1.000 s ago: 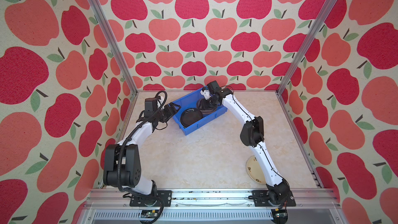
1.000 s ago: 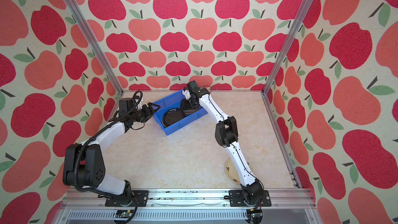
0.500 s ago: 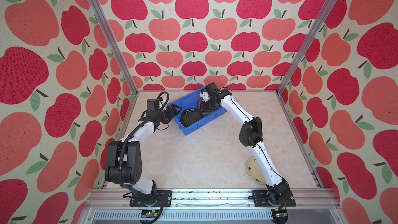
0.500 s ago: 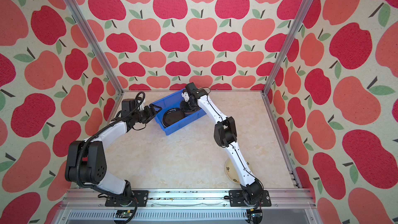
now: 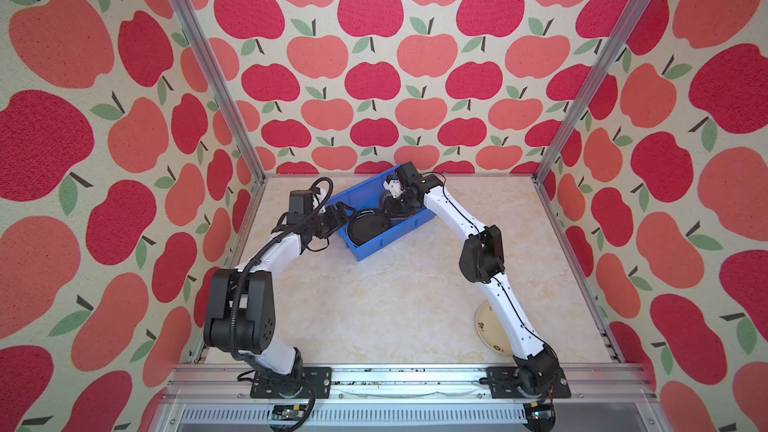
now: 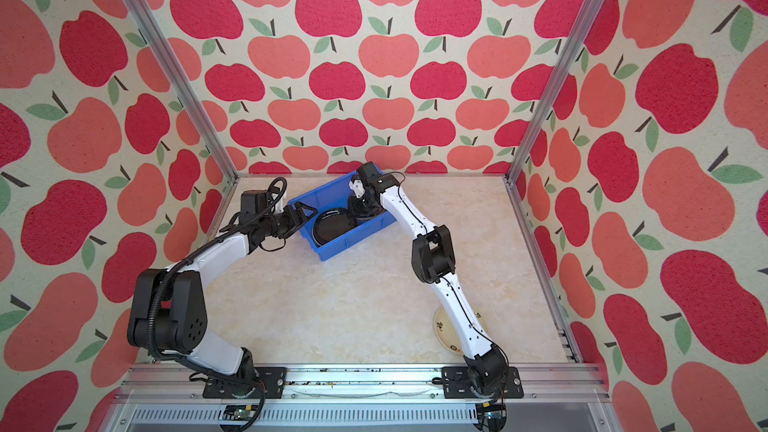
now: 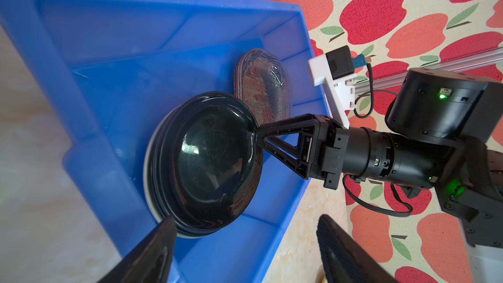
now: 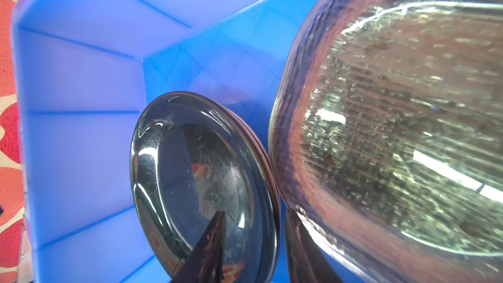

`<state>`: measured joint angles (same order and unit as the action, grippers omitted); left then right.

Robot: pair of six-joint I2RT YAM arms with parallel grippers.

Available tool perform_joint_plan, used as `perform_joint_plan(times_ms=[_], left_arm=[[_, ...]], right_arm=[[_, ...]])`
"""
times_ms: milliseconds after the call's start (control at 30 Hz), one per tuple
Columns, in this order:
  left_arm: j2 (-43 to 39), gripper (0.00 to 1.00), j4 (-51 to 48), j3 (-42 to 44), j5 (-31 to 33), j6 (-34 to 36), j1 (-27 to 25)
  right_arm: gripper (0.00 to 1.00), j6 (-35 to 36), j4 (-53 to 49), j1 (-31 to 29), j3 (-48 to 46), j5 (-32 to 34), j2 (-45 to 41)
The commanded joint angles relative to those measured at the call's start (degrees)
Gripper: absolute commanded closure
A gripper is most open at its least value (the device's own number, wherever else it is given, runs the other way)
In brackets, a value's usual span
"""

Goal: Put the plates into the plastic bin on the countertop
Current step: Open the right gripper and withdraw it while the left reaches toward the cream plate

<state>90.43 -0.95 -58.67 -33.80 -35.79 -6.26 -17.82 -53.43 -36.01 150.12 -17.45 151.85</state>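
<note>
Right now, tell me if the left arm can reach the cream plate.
Probably not easily: the cream plate lies partly under the right arm, across the countertop from the left gripper at the bin.

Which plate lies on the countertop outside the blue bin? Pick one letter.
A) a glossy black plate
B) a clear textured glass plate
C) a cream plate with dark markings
C: in both top views the cream plate lies flat on the countertop, well apart from the blue bin, while the black plate and the glass plate sit inside the bin.
</note>
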Motion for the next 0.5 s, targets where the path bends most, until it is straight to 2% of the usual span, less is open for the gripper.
perform_joint_plan(times_ms=[0,133,267,367,467], left_arm=[[-0.3,0.15,-3.7,-4.4,3.4,4.7,-3.5],[-0.6,0.07,-6.3,-7.7,4.7,9.6,-10.1],[1.9,0.07,-9.8,-11.7,5.2,14.7,-19.8],[3.6,0.09,-8.6,-11.5,4.9,15.2,-25.7],[6.0,0.14,-5.4,-10.7,1.8,14.2,-30.9]], right_arm=[[0.55,2.4,0.0,1.5,-2.6,3.8,-9.6],[0.55,4.2,0.1,2.7,-13.2,9.8,-21.7],[0.54,3.8,8.7,5.4,-36.2,15.5,-39.6],[0.54,1.2,14.0,9.4,-51.5,15.0,-51.2],[0.55,-2.2,20.2,13.2,-67.3,12.4,-62.8]])
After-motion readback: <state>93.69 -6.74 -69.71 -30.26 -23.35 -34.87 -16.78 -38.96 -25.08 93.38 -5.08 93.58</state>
